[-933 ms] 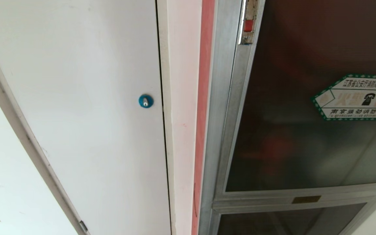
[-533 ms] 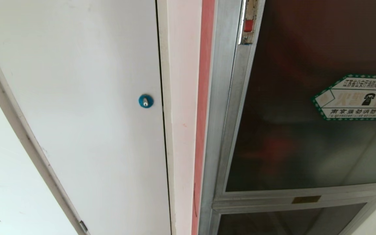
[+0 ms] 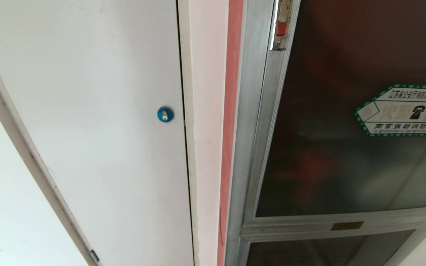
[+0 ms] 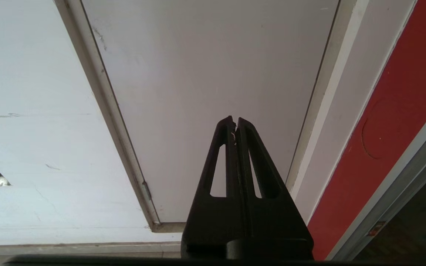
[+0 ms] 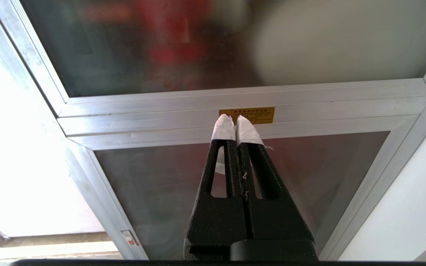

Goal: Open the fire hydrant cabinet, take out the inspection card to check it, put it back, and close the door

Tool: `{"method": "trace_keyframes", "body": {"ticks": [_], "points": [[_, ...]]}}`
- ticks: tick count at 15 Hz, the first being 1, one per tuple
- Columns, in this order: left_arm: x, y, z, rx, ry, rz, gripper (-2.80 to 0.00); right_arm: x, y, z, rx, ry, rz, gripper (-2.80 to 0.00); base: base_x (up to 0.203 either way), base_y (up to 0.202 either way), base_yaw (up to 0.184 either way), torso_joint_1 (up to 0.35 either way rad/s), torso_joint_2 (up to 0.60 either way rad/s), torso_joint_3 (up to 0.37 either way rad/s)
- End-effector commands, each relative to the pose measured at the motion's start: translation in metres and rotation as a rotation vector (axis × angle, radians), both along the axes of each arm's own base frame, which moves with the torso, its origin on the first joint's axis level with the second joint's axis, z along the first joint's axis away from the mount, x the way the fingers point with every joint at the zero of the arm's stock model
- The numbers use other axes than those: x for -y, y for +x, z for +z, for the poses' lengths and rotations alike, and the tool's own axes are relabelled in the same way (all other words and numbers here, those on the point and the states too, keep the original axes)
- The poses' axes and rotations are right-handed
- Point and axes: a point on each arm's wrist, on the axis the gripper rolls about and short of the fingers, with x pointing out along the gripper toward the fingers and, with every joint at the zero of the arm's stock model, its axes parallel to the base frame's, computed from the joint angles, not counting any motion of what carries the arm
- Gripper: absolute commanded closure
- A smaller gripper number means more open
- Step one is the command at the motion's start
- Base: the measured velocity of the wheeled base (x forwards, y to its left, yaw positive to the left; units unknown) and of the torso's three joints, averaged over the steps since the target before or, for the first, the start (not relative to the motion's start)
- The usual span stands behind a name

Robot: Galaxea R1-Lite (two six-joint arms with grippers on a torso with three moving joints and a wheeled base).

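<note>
Right claw (image 5: 234, 119) clenched, white-taped tips pressed together, grasping nothing, aimed at the silver rail between two dark glass panels, in line with a small brass nameplate (image 5: 246, 115) and apart from it. Left claw (image 4: 235, 120) likewise clenched and empty, parked facing a plain white door (image 4: 213, 74) beside a red strip of wall (image 4: 383, 129). Neither arm visible from the head camera.

Outward from there: fire hydrant cabinet (image 3: 252, 111), tall and aluminium-framed, on the right of the head view. Its door (image 3: 327, 166), tinted dark glass, seated flush in the frame and so apparently closed. Green-bordered hexagonal telephone sticker (image 3: 405, 111) on the glass; small red latch (image 3: 281, 29) high on the frame edge, well away from both claws. Blurred red shapes behind the glass, too dim to name. Inspection card nowhere visible, presumably inside.

To the left, the white door again, with a blue round lock (image 3: 165, 114).

Judged progress: at the very start. Nothing opened, nothing taken out. Left to do: reaching the latch, opening the door, drawing out and checking the card, returning it, closing up.
</note>
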Motion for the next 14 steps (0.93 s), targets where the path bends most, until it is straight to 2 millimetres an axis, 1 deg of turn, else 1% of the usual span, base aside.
{"method": "trace_keyframes", "body": {"ticks": [1,3,4,6,8,11,14], "points": [[0.0,0.0,0.0,0.001,0.0,0.001,0.0,0.0,0.0,0.0,-0.002,0.0,-0.001,0.0,0.0,0.0,0.0,0.0,0.0,0.0],[0.0,0.0,0.0,0.001,0.0,0.001,0.0,0.0,-0.001,0.004,0.011,-0.003,-0.003,0.0,0.0,0.0,0.0,0.0,0.0,0.0],[0.0,0.0,0.0,0.001,0.0,0.001,0.0,0.0,-0.003,0.011,0.032,-0.003,-0.004,0.0,0.0,0.0,0.0,0.0,0.0,0.0],[0.0,0.0,0.0,0.001,0.0,0.001,0.0,0.0,-0.009,0.03,0.066,-0.005,-0.003,0.0,0.0,0.0,0.0,0.0,0.0,0.0],[0.0,0.0,0.0,0.001,0.001,0.0,0.0,0.0,-0.009,0.052,0.051,-0.005,0.007,0.0,0.0,0.0,0.0,0.0,0.0,0.0],[0.0,0.0,0.0,0.001,0.0,0.001,0.0,-0.002,-0.003,0.093,0.056,-0.007,0.094,0.0,0.0,0.0,0.0,0.0,0.0,0.0],[0.0,0.0,0.0,0.001,0.0,0.001,0.0,-0.006,0.014,0.141,0.042,-0.009,0.252,0.0,0.0,0.0,0.0,0.0,0.0,0.0]]}}
